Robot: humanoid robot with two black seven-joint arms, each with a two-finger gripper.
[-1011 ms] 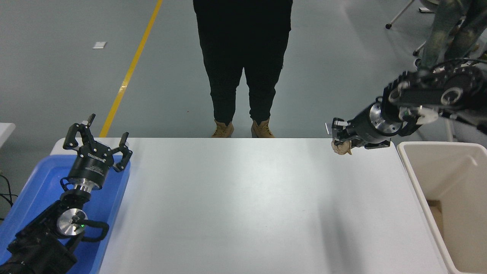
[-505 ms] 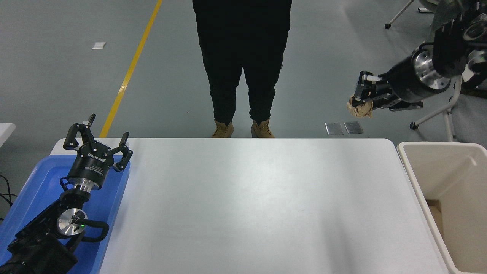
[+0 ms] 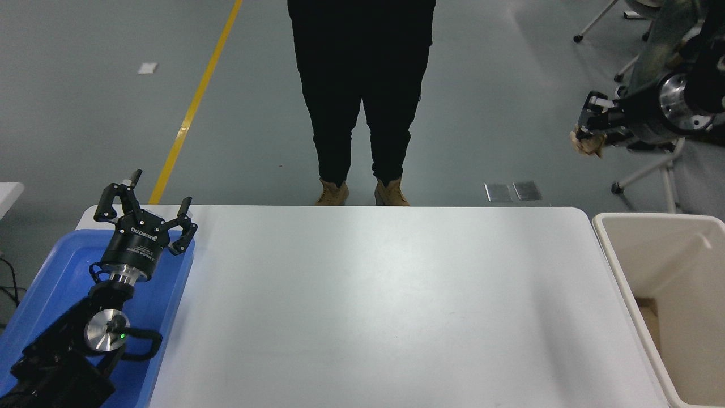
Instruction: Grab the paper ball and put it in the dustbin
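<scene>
I see the big white table (image 3: 362,300) first, and a person (image 3: 361,90) in black trousers and tan boots stands at its far side. Next is the bin (image 3: 614,266), a cream box just beside the table's right end. I can see a brown flat patch low inside it near the left wall, but I cannot tell what it is. At the other end is a blue tray (image 3: 164,317), and I see nothing lying on its bare parts. My left arm is parked over that tray, and the left gripper (image 3: 148,208) has its fingers spread wide with nothing in them. There is white writing on its round black body, but it is too small for me to read. My right arm comes in from the right edge, high up. The right gripper (image 3: 589,129) is pinched tight on the ball (image 3: 587,145), a small tan wad of paper. The ball hangs in the air over the grey floor, past the table's far right corner. It is well apart from the bin and not above it.
</scene>
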